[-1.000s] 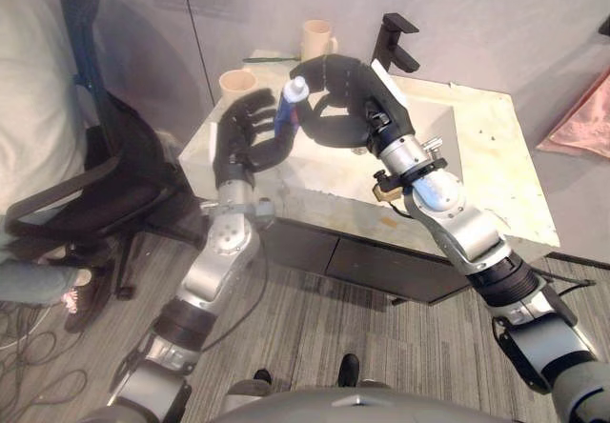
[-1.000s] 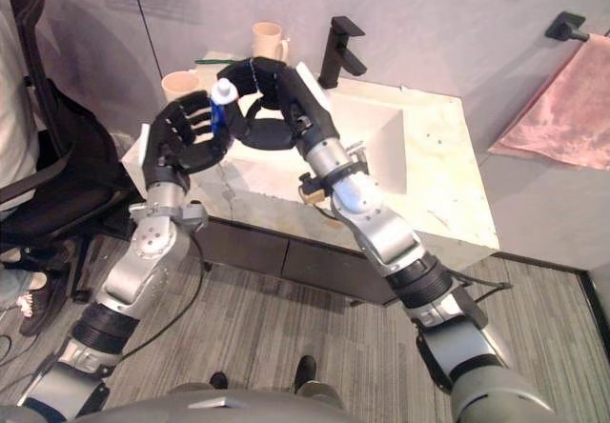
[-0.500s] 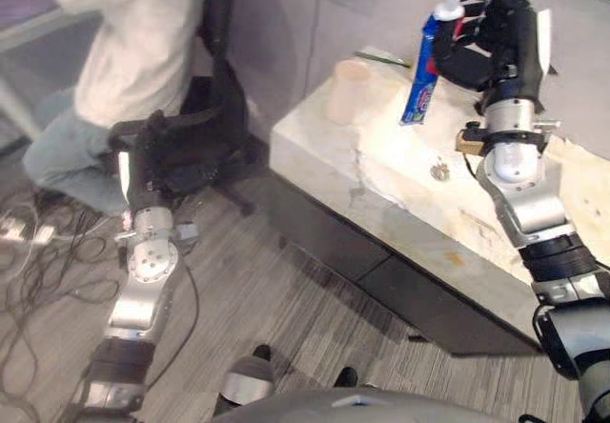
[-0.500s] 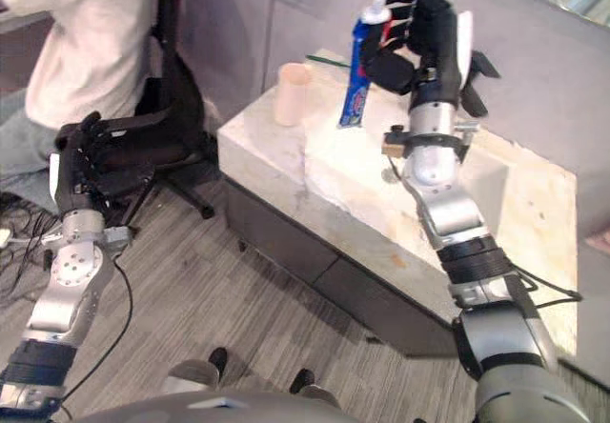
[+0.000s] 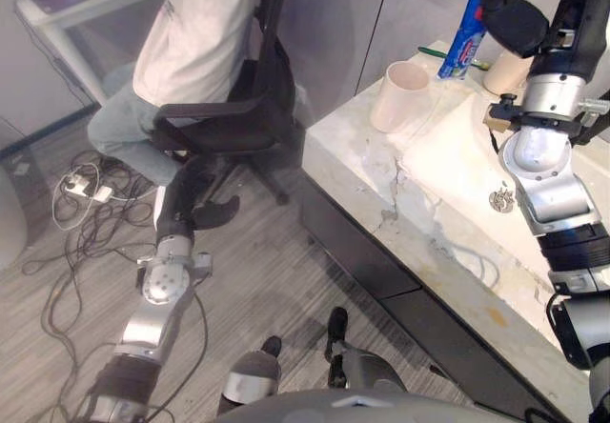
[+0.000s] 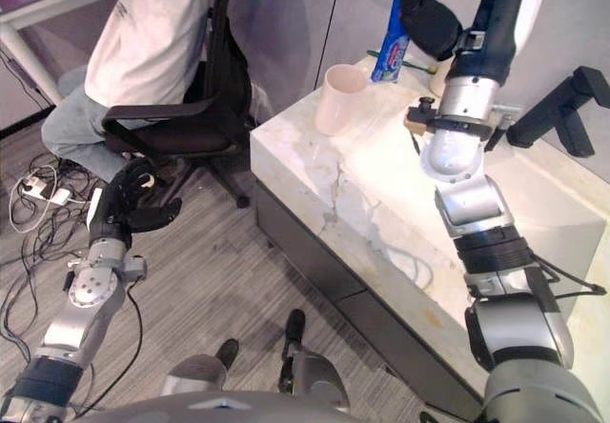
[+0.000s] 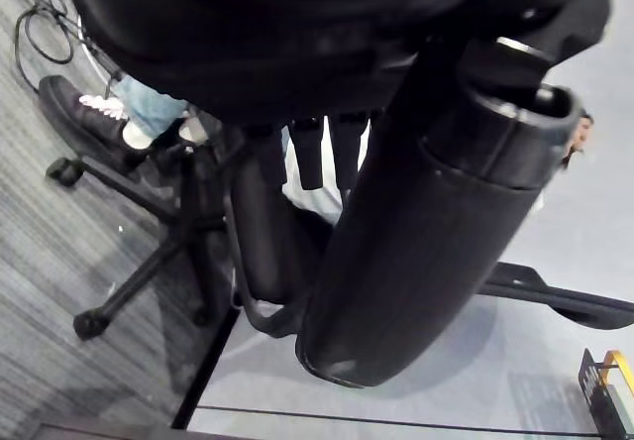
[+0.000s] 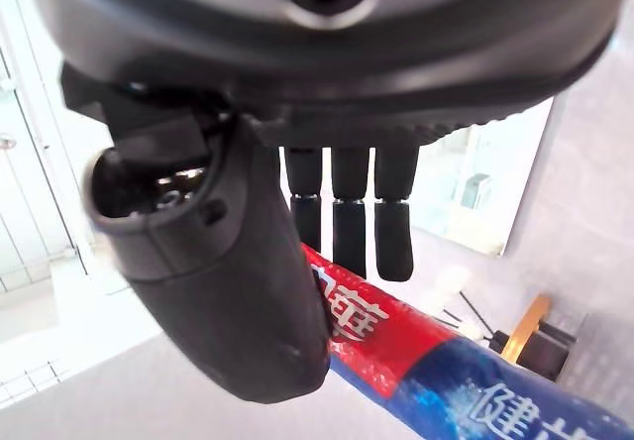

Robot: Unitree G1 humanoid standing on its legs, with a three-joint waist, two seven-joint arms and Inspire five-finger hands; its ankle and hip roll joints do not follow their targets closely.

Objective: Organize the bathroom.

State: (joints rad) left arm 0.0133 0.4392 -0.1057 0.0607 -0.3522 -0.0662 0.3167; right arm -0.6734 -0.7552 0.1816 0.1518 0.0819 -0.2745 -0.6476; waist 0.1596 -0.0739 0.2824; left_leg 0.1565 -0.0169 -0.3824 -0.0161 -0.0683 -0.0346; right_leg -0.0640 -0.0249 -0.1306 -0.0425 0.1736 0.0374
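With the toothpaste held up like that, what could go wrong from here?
The right hand holds the toothpaste tube high above the counter; a slipping grip might drop it onto the cup below, or to the floor. Lowering it could also tip that cup, which stands near the counter's edge. The left hand hangs close to a seated person's chair and might bump it.

Person (image 5: 181,42) seated on black office chair (image 5: 224,123), upper left of frame. Tangled cables (image 5: 81,204) on grey floor (image 5: 276,271) at left.
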